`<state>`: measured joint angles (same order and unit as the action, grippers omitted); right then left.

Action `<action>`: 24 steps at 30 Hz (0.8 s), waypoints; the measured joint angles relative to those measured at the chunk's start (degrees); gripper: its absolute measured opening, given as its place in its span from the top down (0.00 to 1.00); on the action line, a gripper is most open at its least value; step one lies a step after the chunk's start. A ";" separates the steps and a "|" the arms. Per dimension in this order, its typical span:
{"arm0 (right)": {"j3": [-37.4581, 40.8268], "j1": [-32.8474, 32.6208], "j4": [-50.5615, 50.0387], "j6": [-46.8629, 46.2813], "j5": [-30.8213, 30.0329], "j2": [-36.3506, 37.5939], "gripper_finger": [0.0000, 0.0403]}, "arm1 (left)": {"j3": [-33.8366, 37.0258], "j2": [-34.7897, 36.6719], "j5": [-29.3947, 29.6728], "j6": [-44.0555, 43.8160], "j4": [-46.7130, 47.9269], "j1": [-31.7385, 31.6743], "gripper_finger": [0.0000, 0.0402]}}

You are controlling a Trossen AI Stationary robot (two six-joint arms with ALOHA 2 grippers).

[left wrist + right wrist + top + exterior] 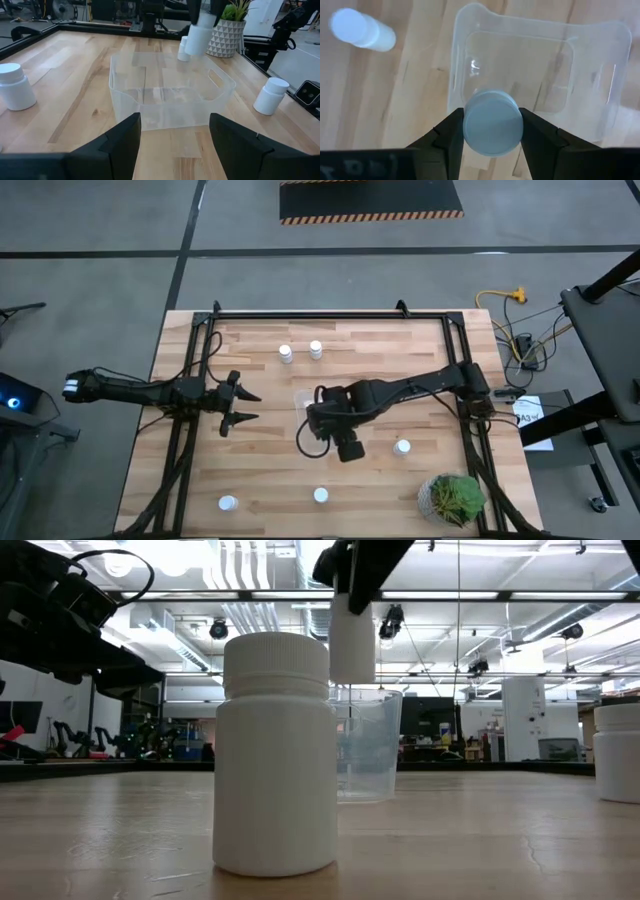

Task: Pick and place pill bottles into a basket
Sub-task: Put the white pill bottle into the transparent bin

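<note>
My right gripper (492, 131) is shut on a white pill bottle (492, 121). It hangs in the air over the rim of the clear basket (540, 70), which stands mid-table (303, 399). In the low view the held bottle (352, 640) is just above the basket (368, 745). Other pill bottles stand upright on the table: two at the far side (286, 354) (316, 349), one right of centre (402, 447), and two near the front edge (320, 496) (228, 503). My left gripper (243, 406) waits open left of the basket, its fingers (120, 145) touching nothing. My right gripper pinches the bottle's upper end (199, 26) between its two fingers, one on each side (454, 131). The fingers come from above, pointing steeply down. The bottle hangs upright below them, lifted clear of table and basket.
A potted green plant (452, 498) stands at the table's near right corner. A black metal frame (330, 313) runs around the tabletop. One bottle (275, 755) stands close before the low camera. Bare wood lies between the basket and the front bottles.
</note>
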<state>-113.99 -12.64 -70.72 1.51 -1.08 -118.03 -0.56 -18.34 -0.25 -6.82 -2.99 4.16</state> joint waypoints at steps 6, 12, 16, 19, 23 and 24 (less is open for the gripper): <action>3.36 0.02 4.79 0.39 -0.20 0.64 0.63 | 0.00 -0.09 0.01 0.02 -0.03 0.00 0.45; 7.79 0.07 7.85 0.95 -0.18 0.89 0.63 | 0.02 -0.06 0.00 0.00 0.01 0.01 0.45; 10.45 0.07 9.46 1.70 -0.12 0.89 0.63 | 0.00 -0.01 -0.01 0.02 0.01 -0.02 0.45; 12.28 0.17 11.13 1.93 0.10 0.89 0.63 | 0.01 -0.01 0.00 0.01 0.00 0.00 0.45; 13.62 0.48 12.52 2.15 1.13 0.91 0.63 | 0.00 -0.01 0.00 0.01 0.00 0.00 0.45; 13.84 0.53 12.83 2.29 1.15 0.94 0.63 | 0.02 -0.01 0.00 0.00 0.00 0.01 0.45</action>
<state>-100.15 -12.12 -57.89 3.80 0.08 -117.10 -0.54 -18.35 -0.25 -6.83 -2.99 4.16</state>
